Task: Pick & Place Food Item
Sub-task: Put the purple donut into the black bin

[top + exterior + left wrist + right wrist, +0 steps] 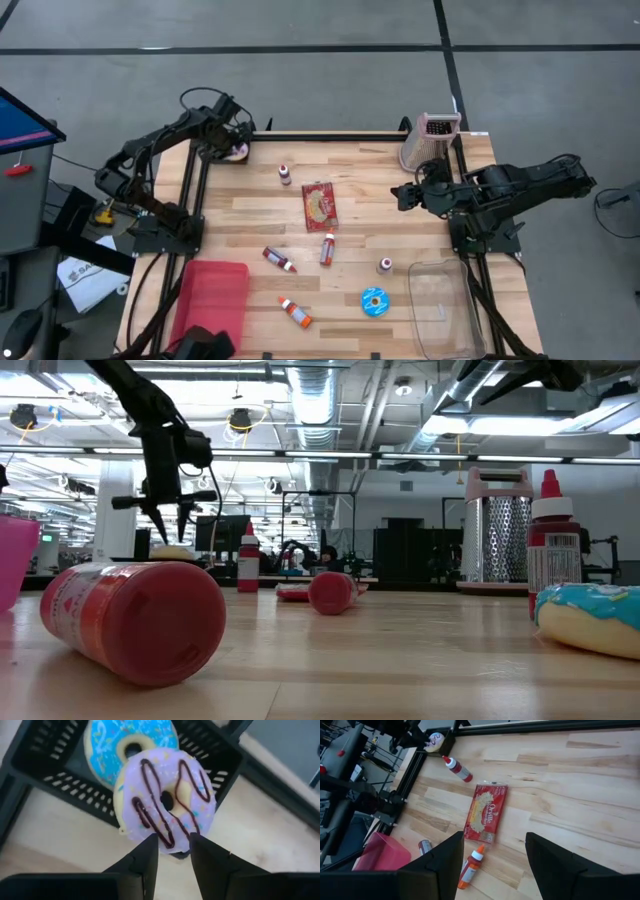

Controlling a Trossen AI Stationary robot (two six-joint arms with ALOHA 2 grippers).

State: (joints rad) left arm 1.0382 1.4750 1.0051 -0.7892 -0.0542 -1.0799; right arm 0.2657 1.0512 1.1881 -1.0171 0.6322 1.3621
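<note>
Pinching in on the lilac-iced donut (167, 800), the left tool (172, 847) has its two dark fingers narrowed about the donut's near edge, one on either side; whether they already bear on it firmly enough to lift I cannot tell. That donut lies tilted atop a blue-iced donut (127, 740) in a black slotted tray (60, 780) at the far left corner of the tabletop (360, 170), presumably stacked there as stock to be picked, so taking it by the rim suits its soft ring shape. From above, the left arm folds back on itself, reaching to that corner with the wrist turned steeply down. The right tool (490, 865), fingers standing wide and holding nothing, waits at the far right, pointing left across the popcorn packet (487, 812) and the small red-capped bottles (457, 768).
</note>
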